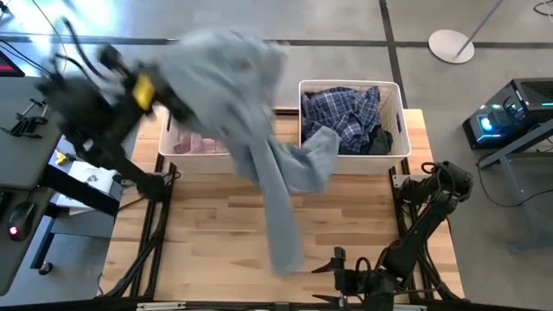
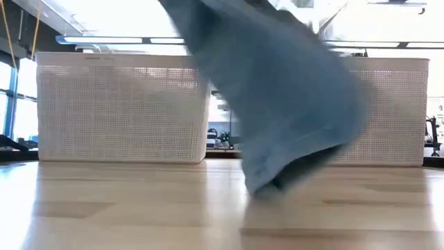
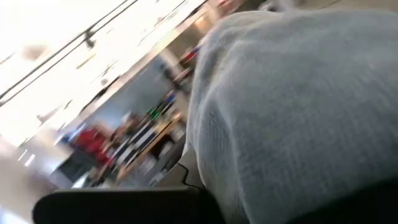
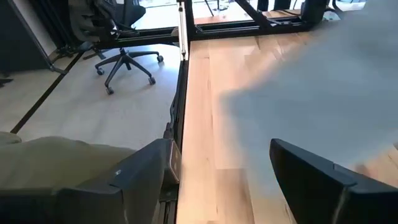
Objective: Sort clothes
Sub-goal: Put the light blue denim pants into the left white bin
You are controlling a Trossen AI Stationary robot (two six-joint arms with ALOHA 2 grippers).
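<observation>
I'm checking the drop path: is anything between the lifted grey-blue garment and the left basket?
Nothing visible blocks it. The left gripper, shut on the grey-blue garment, holds it above the left basket. The garment's tail trails over the table and brushes the right basket. The right gripper waits open.

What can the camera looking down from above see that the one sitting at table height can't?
Only from above: the left hand gripping the grey-blue garment, the right hand open near the table's front edge, and plaid clothes in the right basket. Only at table height: the baskets' perforated fronts and the room behind. Both show the garment hanging down to the table.
</observation>
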